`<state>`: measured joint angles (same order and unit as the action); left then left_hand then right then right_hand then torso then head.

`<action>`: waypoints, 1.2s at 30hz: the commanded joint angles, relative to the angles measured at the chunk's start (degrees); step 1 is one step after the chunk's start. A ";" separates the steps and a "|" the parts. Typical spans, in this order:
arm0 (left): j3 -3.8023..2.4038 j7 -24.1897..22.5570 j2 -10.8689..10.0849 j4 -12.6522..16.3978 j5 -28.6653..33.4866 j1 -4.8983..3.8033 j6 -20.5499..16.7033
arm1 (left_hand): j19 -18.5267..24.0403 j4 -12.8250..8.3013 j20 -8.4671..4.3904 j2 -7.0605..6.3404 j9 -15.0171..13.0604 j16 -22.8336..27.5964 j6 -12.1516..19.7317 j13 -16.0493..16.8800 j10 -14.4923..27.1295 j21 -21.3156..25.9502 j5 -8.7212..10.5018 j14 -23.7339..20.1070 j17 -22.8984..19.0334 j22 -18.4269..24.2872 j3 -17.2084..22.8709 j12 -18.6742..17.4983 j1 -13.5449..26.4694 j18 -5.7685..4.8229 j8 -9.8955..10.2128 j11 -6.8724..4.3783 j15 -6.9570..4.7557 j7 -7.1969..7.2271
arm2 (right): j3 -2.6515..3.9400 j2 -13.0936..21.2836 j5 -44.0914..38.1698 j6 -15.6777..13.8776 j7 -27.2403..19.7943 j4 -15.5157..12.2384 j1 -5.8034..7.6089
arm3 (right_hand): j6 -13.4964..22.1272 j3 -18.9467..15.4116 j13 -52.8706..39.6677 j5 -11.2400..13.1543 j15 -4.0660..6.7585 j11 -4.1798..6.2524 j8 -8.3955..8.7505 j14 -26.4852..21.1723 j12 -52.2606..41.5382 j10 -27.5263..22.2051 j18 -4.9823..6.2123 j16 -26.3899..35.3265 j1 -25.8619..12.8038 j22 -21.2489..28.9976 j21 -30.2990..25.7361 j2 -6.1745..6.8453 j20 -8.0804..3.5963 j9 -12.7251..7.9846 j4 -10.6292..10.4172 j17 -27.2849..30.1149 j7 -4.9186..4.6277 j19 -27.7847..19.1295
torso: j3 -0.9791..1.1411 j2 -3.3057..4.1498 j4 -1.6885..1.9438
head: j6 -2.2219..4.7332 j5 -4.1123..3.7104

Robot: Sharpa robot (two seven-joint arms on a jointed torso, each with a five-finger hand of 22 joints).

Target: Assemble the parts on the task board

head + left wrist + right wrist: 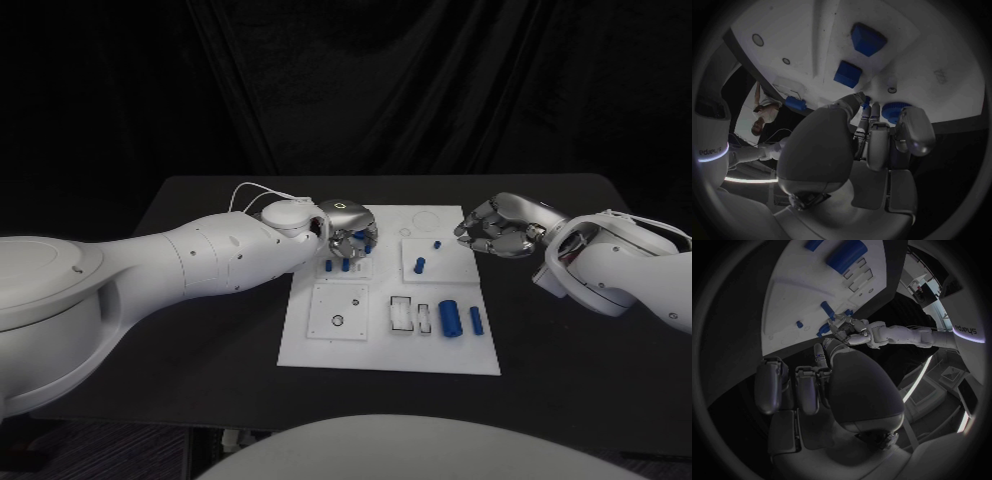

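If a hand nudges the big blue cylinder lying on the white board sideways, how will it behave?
The big blue cylinder lies on its side on the task board, so a sideways nudge would probably roll it. It looks like rigid plastic, likely stiff and fairly light. Its smooth surface may slip in the silver fingers; neither hand touches it.

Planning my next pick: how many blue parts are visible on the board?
6 clear: two pegs beside the left hand, two studs on the upper-right panel, a thick cylinder and a thin bar lower right. The left hand may hide more.
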<state>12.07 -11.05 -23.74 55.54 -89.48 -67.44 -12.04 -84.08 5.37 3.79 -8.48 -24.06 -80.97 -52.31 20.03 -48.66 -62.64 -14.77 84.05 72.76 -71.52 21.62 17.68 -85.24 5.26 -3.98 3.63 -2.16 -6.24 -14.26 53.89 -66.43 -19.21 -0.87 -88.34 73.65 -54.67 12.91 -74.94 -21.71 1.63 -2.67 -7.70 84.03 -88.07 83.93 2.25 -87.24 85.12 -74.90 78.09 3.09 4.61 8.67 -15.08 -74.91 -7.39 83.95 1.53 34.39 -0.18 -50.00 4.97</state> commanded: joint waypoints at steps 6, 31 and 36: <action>-0.02 -1.18 0.27 -0.07 -0.27 0.16 -1.23 | -0.53 -0.13 -0.52 0.69 0.20 0.14 -0.14 -0.24 -0.92 0.53 0.02 1.20 -0.17 0.20 0.38 0.00 0.16 0.30 0.03 0.10 -0.42 0.13 | 0.04 -0.15 -0.03 0.96 1.31 0.12 -0.14 | -0.61 0.39 -12.20 -0.26 -0.29 -0.05 -0.14 4.90 0.33 2.91 0.79 0.34 0.54 -11.03 -0.34 0.10 0.24 -0.04 -0.12 -11.35 0.00 0.56 | 0.01 0.00 0.01 | 0.00 0.05; -0.01 -2.16 -0.94 0.72 -0.27 0.20 -6.26 | -0.59 -2.10 -1.43 3.10 -1.69 -0.05 -7.24 -0.93 -9.35 2.17 -0.61 1.17 -0.38 0.98 0.06 1.36 -0.74 0.45 -3.54 -1.33 -1.40 0.78 | 0.04 0.02 -0.03 1.56 1.65 0.04 -0.15 | -0.84 0.48 -12.30 -0.24 -0.24 0.01 -0.25 4.89 0.25 3.06 0.81 0.38 0.52 -11.00 -0.44 0.08 0.20 -0.01 -0.09 -11.30 0.07 0.53 | 0.01 0.01 0.02 | 0.00 0.09; -0.01 -2.57 -1.91 1.36 -0.27 0.25 -7.76 | -0.52 -2.31 -1.49 3.30 -1.81 -0.20 -7.48 -1.12 -10.00 2.72 -1.03 1.27 -0.18 1.28 -0.06 1.23 -0.71 0.52 -3.52 -1.33 -1.43 0.72 | 0.04 0.13 -0.03 1.46 1.59 0.02 -0.15 | -0.85 0.49 -12.16 -0.23 -0.23 0.02 -0.25 4.88 0.37 2.92 0.82 0.42 0.50 -10.97 -0.53 0.10 0.19 -0.01 -0.09 -11.25 0.08 0.50 | 0.02 -0.02 0.08 | 0.00 0.06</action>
<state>12.10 -12.29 -25.50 56.64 -89.52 -67.36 -17.19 -83.87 3.46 2.74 -5.76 -25.72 -80.97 -59.71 19.02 -58.37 -60.08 -15.66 83.95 72.54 -70.28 21.59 18.86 -86.00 5.26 -7.42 2.28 -3.29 -5.42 -14.26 53.90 -66.42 -17.95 -0.27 -88.25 73.65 -55.08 13.07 -74.92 -21.70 1.63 -2.67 -7.70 84.03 -88.07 83.93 2.26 -87.18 85.13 -74.95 77.82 3.09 4.61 8.67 -15.24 -74.91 -7.40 83.95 1.53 34.39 -0.14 -50.00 5.01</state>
